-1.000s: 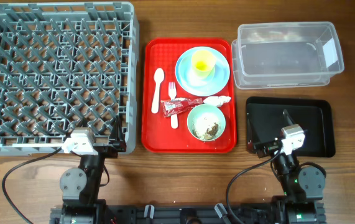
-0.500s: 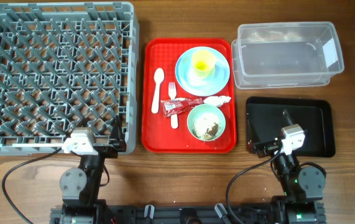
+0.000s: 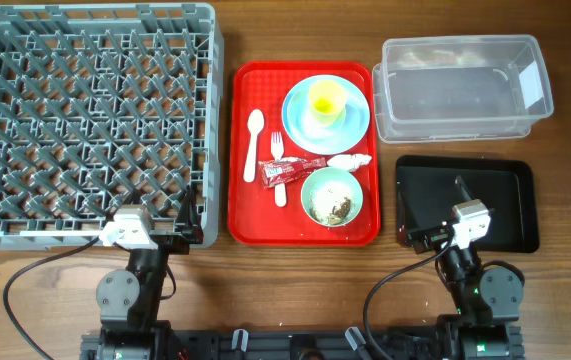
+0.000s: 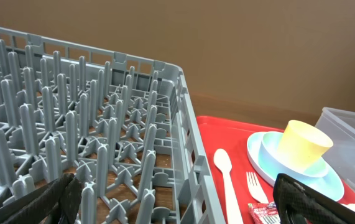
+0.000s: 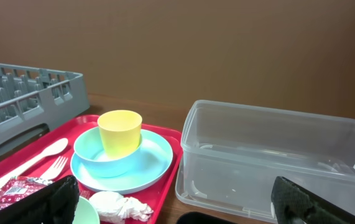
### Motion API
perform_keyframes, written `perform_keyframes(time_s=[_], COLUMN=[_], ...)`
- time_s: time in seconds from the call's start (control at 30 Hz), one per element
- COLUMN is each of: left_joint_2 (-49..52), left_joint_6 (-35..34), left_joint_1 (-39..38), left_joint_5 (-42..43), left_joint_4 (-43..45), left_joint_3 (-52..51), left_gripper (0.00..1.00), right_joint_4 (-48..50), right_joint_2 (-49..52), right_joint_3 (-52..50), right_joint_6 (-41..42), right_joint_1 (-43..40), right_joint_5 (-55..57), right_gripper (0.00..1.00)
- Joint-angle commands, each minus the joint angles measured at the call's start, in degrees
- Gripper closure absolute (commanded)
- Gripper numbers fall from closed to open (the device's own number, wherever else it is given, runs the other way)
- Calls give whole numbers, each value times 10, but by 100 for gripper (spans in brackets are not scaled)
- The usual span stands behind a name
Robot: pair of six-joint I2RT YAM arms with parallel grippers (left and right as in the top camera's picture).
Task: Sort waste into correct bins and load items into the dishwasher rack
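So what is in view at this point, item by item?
dishwasher rack: one, grey, left side of table
serving tray: one, red, centre
plate: one, light blue, far right part of the red tray
cup: one, yellow, on the plate
bowl: one, mint green, near right part of the red tray
food scraps: a small heap, whitish-brown, in the bowl
spoon: one, white, left part of the red tray
fork: one, white, beside the spoon
wrapper: one, red, lying across the fork
napkin: one, white, between plate and bowl
tub: one, clear, far right
flat tray: one, black, near right
table: one, brown wood
left gripper: open, by the rack
right gripper: open, by the flat tray
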Motion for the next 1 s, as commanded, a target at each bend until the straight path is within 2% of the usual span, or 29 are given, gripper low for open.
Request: perform_keyframes(time_s=[0.0,0.57,0.73,0.8,0.87,0.97], left_joint_2=[-3,-3,-3,-3,-3,1], left_joint_6=[9,9,10,8,7,7], left_joint_1=[-2,-2,-2,-2,-2,-2], left_joint_5=[-5,-5,-2,-10,30,76], left_joint_4=[-2,1,31,70,101,41], left_joint_3=[-4,-4,-4,-4,10,90], left_gripper=[0,0,0,0,0,0], right_joint_4=[3,3,3,3,3,3], right_joint_2=[0,0,0,0,0,0], right_joint_3=[-1,0,-1,0,-1,-1], right_joint_6=[4,4,4,4,4,4], right_joint_1=[-3,-3,-3,-3,-3,-3], right_joint_5=[5,6,6,5,6,6], right_gripper=[0,0,0,0,0,0])
